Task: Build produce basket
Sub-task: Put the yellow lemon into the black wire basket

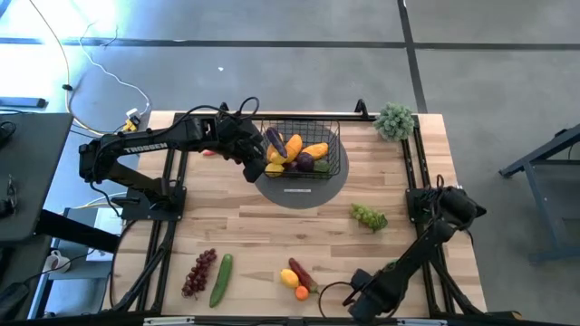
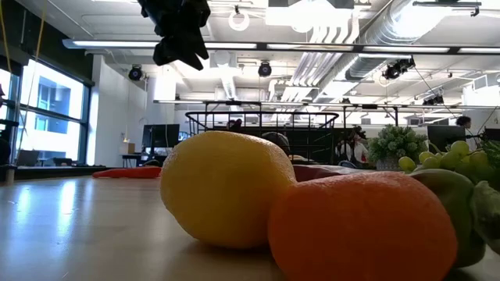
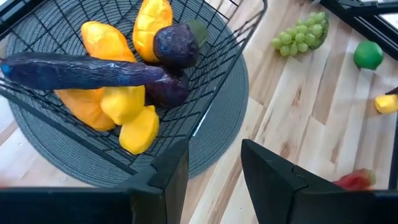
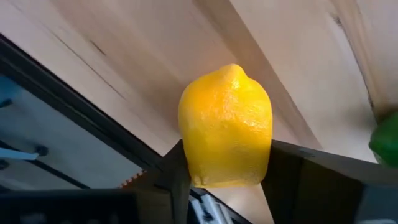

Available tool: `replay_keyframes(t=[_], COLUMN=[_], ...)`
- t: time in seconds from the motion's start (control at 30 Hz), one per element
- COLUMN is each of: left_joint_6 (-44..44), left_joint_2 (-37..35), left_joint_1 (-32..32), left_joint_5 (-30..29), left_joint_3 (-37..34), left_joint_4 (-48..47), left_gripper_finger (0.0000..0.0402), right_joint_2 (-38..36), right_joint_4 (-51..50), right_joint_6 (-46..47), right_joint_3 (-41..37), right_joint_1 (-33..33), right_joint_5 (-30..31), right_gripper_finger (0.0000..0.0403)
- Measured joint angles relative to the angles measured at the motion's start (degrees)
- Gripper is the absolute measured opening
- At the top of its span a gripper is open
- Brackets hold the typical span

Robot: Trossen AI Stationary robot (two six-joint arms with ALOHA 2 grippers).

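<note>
Right gripper (image 4: 225, 180) clamped on a lemon (image 4: 226, 127); left gripper (image 3: 214, 165), fingers apart and empty, beside the basket (image 3: 211, 93).

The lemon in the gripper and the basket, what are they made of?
The lemon looks like plastic or foam: bright even yellow with a pebbly, faintly shiny skin, probably a toy. The right gripper has it between its fingers. The basket looks like thin metal wire with a matte black coating, bent into an open grid.
</note>
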Motion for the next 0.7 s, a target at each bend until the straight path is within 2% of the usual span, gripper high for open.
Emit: replay_keyframes(t=[0.3,0.7], left_joint_6=[4.03,11.48], left_joint_2=[-0.75,-3.48], left_joint_1=[0.10,3.67], left_joint_5=[2.36,2.36], left_joint_3=[-0.02,-0.02], left_joint_4=[-0.28,-1.36], left_gripper_finger=[0.0135,0.0135], right_joint_2=[-1.38,-6.81], right_joint_4=[2.87,0.95], right_joint_6=[-0.20,-1.97], right_joint_3=[0.02,0.02], right_joint_1=[-4.36,-14.06], right_joint_5=[1.49,11.79], right_gripper_finger=[0.0120,0.0119])
